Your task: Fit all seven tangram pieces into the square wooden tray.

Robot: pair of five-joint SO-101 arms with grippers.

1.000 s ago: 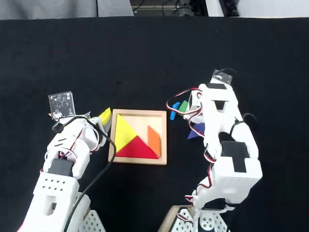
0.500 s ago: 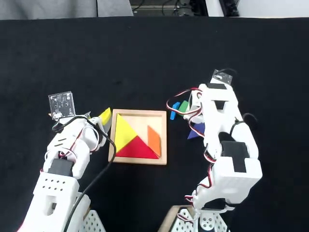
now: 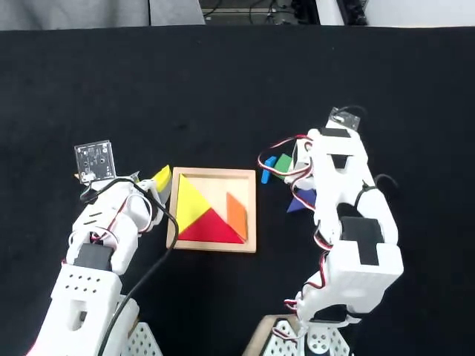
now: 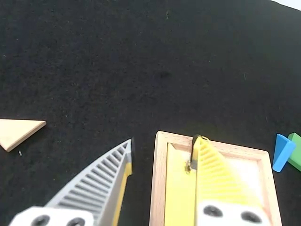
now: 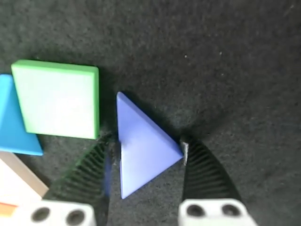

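Observation:
The square wooden tray (image 3: 251, 210) lies between the arms and holds a yellow triangle (image 3: 191, 202), a red triangle (image 3: 211, 226) and an orange piece (image 3: 237, 208). My left gripper (image 4: 162, 141) is open and is held just left of the tray. Right of the tray, my right gripper (image 5: 146, 153) is down at the cloth, closed on the purple triangle (image 5: 141, 146). A green square (image 5: 56, 99) and a blue piece (image 5: 14, 122) lie just beyond it.
A plain wooden triangle (image 4: 19, 132) lies on the black cloth to the left of the tray. The green square (image 3: 283, 164) and blue piece (image 3: 268, 170) sit close to the tray's upper right corner. Open cloth stretches across the far half of the table.
The right arm has shifted very slightly around the purple triangle. The left arm and the pieces in the tray have kept still.

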